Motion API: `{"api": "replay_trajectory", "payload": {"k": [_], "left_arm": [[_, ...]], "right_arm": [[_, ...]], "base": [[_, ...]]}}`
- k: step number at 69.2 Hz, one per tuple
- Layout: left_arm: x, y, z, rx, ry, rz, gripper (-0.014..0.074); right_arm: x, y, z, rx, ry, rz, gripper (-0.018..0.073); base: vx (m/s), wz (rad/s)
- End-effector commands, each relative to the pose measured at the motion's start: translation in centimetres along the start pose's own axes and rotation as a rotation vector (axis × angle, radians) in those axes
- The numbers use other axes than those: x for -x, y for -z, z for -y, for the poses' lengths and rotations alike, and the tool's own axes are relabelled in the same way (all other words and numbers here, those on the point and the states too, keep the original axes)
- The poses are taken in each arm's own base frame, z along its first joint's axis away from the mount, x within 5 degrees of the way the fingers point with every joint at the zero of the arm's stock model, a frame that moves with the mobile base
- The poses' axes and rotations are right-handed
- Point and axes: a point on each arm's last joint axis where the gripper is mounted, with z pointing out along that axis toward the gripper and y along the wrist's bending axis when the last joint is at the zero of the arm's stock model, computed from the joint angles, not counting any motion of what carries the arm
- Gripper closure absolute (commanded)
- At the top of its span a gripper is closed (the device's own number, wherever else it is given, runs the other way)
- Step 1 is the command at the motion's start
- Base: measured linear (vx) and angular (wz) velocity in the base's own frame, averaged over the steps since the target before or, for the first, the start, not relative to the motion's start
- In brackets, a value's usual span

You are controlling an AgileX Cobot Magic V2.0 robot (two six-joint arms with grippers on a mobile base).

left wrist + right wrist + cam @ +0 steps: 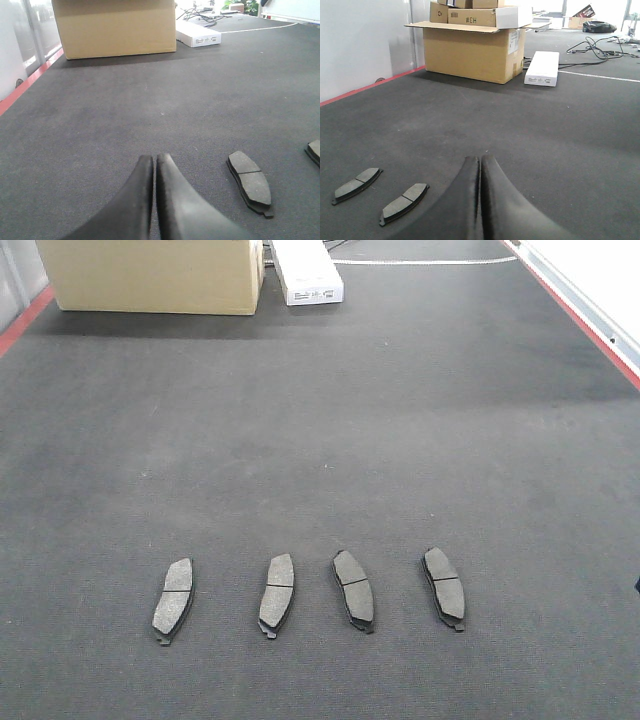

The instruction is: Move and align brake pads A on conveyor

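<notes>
Squaring four brake pads A [312, 594] on the conveyor [320, 440] — both grippers, left gripper [155, 162] and right gripper [480, 162], closed, empty — needs opening first, then straightening the inward-leaning pads.

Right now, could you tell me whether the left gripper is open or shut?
Shut. In the left wrist view the left gripper has its two dark fingers pressed together with nothing between them, above the conveyor.

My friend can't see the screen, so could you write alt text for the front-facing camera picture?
Four grey brake pads lie apart in a rough row across the near part of a dark belt, each standing lengthwise and slightly tilted. At the far end sit a cardboard box and a white box. No claw is in this view.
</notes>
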Motion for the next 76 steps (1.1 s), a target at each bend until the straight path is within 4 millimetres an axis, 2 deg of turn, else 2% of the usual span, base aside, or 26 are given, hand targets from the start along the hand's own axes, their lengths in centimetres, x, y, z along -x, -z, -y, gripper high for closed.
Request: {"api": "replay_trajectory", "payload": {"k": [1,56,64,76], "left_arm": [[1.1,0.2,0.0,0.0,0.018,0.097,0.06],[1.1,0.2,0.0,0.0,0.018,0.097,0.06],[1.1,0.2,0.0,0.0,0.018,0.097,0.06],[1.1,0.2,0.0,0.0,0.018,0.097,0.06]], "right_arm": [[1.4,0.1,-0.1,0.009,0.019,0.087,0.0569],[1.3,0.1,0.0,-0.005,0.002,0.081,0.0569],[0.0,0.1,0.4,-0.074,0.015,0.098,0.0569],[-3.2,0.7,1.1,-0.237,0.016,0.197,0.0569]], "base": [[0.0,0.0],[0.0,0.0],[0.0,0.0],[0.0,0.0]]}}
